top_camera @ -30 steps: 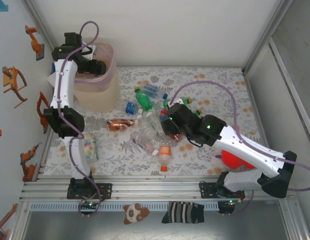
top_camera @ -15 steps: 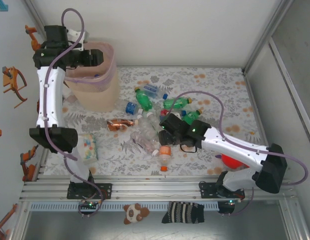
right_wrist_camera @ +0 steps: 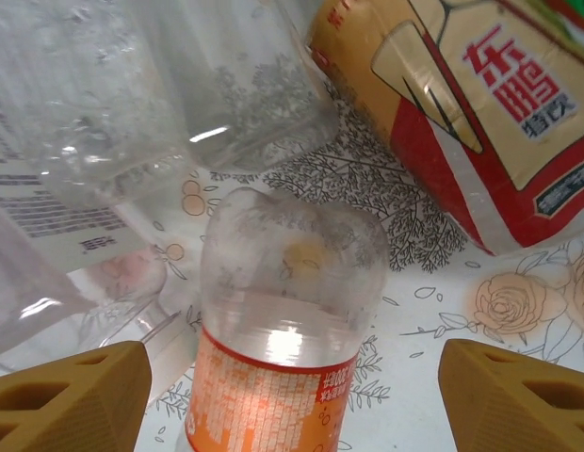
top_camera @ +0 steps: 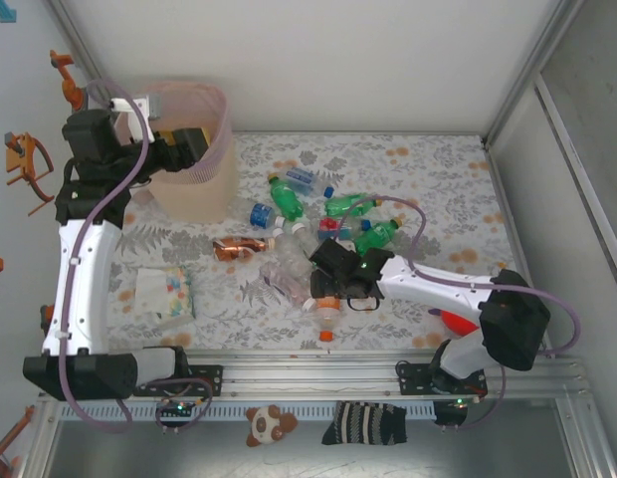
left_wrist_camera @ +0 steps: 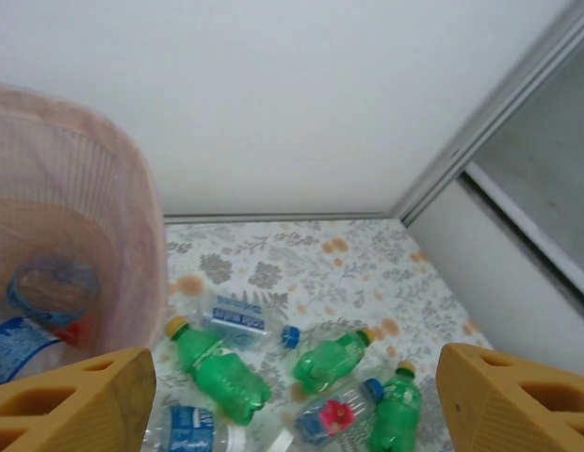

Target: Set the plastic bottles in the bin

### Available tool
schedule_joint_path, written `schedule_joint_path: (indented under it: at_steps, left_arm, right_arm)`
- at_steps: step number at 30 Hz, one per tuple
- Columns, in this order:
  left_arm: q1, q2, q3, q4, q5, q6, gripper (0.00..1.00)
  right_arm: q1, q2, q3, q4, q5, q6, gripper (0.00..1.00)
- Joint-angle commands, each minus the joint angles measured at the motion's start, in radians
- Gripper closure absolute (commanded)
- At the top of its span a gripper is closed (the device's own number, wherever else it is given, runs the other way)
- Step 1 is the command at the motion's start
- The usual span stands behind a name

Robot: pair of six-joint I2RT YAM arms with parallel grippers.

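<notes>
1. The bin (top_camera: 211,189) stands at the far left of the table (top_camera: 438,169); a blue-labelled bottle (left_wrist_camera: 14,347) lies inside it.
2. The left gripper (left_wrist_camera: 292,377) hangs beside the bin's rim, jaws apart and empty.
3. The right gripper (right_wrist_camera: 292,363) is spread wide around an orange-labelled bottle (right_wrist_camera: 273,395), not touching it.

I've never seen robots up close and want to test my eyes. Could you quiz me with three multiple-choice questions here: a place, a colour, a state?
1. Where does the tall pale pink translucent bin stand?
A) far left corner of the table
B) table centre
C) near right edge
2. What colour is the label on the clear plastic bottle under the right gripper?
A) blue
B) orange
C) purple
3. How do that gripper's jaws stand?
A) shut on the bottle
B) shut on nothing
C) open
Answers: 1 A, the top view shows it far left; 2 B, the right wrist view shows orange print; 3 C, its fingers stand clear of the bottle's sides.
</notes>
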Motion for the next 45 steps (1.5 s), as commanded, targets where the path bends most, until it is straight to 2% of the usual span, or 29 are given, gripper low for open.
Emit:
schedule_joint_path:
  at_steps: [1, 6, 15, 28, 38, 45]
  left_arm:
    - [0.003, -0.066, -0.073, 0.132, 0.050, -0.085, 0.22]
    - [0.002, -0.122, -0.152, 0.181, 0.070, -0.146, 0.22]
    - [-0.008, -0.174, -0.220, 0.191, 0.070, -0.183, 0.23]
    - [-0.023, -0.194, -0.249, 0.205, 0.066, -0.208, 0.25]
    - [-0.078, -0.165, -0.248, 0.211, 0.067, -0.200, 0.26]
    - [-0.141, -0.131, -0.247, 0.261, 0.123, -0.181, 0.26]
  right_arm:
    - [-0.015, 0.025, -0.019, 0.054, -0.007, 0.054, 0.21]
    - [-0.051, 0.065, -0.063, 0.144, -0.074, 0.072, 0.21]
    - [-0.088, 0.125, -0.096, 0.228, -0.113, 0.078, 0.22]
    - [-0.089, 0.122, -0.106, 0.231, -0.109, 0.071, 0.37]
    - [-0.089, -0.059, -0.106, 0.105, -0.006, 0.034, 0.41]
    - [-0.089, -0.232, -0.035, 0.034, 0.111, -0.127, 0.42]
